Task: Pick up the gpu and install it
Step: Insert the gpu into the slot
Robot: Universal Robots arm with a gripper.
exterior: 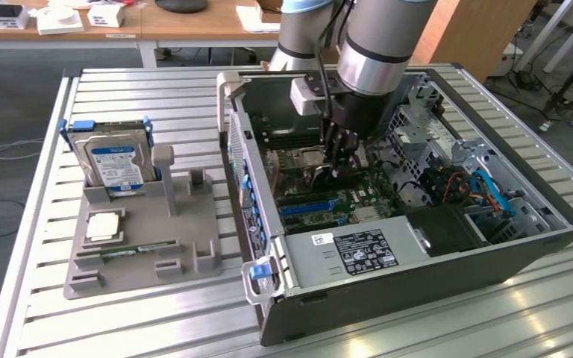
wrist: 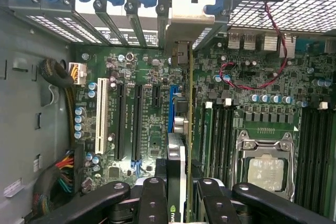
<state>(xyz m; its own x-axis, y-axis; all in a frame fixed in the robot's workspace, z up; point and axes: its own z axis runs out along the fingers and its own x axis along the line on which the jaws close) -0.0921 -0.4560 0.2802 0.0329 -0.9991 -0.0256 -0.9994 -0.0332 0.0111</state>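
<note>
The gpu [wrist: 181,135] is seen edge-on in the wrist view, a thin dark card with its pale metal bracket [wrist: 189,11] up against the case's rear slot openings. My gripper [wrist: 177,200] is shut on it, black fingers [wrist: 152,198] pressing both faces. The card stands upright over the motherboard [wrist: 152,129], right along the blue expansion slot [wrist: 171,106]; I cannot tell whether it is seated. In the exterior view my gripper [exterior: 342,160] reaches down into the open computer case [exterior: 416,298], above the blue slots [exterior: 312,205].
Left of the case a grey holder [exterior: 147,246] carries a hard drive [exterior: 117,164], a processor chip [exterior: 102,224] and a RAM stick [exterior: 127,253]. Inside the case are the power supply [exterior: 361,250], the processor socket [wrist: 265,169], RAM slots [wrist: 315,150] and cable bundles [wrist: 58,177].
</note>
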